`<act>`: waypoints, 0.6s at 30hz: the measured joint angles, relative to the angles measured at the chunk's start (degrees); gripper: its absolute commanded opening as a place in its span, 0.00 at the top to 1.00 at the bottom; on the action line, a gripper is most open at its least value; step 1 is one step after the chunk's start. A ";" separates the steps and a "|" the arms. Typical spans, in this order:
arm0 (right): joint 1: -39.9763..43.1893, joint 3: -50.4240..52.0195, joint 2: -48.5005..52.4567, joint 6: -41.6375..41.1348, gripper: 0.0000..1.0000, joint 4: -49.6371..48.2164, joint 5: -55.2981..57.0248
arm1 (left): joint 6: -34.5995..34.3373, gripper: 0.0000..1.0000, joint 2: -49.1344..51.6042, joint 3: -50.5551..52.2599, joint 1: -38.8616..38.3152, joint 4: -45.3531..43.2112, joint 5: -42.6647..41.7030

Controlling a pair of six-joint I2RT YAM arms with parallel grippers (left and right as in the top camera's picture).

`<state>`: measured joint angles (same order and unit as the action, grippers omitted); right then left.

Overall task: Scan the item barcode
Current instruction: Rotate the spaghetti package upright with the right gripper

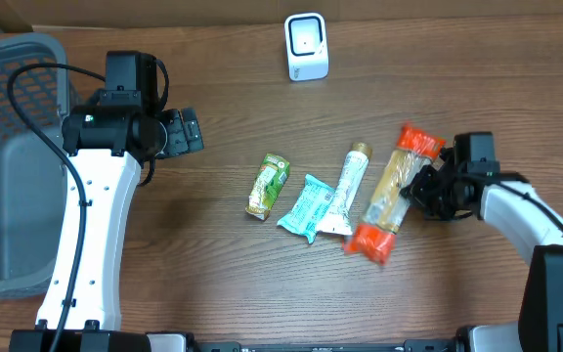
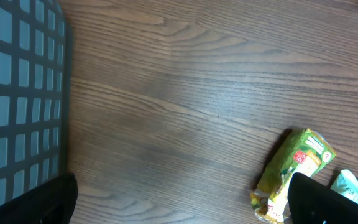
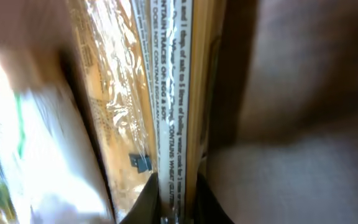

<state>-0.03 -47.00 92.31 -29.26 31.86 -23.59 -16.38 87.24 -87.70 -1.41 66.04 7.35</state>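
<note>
Beside the gray basket (image 1: 13, 166), left pincer (image 1: 186, 131) spread; right pincer (image 1: 420, 188) pinching noodle packet (image 1: 391, 194).

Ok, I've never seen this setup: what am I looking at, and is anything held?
Two robot arms work at a wooden table. One picture looks down from above; the other two come from a camera on each wrist. On the table lie a green packet, a teal packet, a white tube and a long clear packet with orange ends. A white scanner stands at the back, a grey basket at the left. The right tool has closed on the long packet's edge; the left tool is open and empty.
</note>
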 measured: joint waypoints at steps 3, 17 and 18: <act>-0.24 -7.28 0.00 6.51 0.96 14.43 1.46 | 0.00 0.00 0.00 0.00 0.02 0.00 0.00; -10.29 -24.37 0.81 15.39 0.96 32.11 28.17 | 0.00 0.00 0.00 0.00 0.00 -0.02 0.00; -10.99 -24.37 1.38 15.43 0.96 32.33 29.51 | 0.00 0.00 0.00 0.00 0.02 0.00 0.00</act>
<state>-11.03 -71.37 93.69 -13.82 64.18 5.91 -16.38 87.24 -87.70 -1.39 66.04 7.35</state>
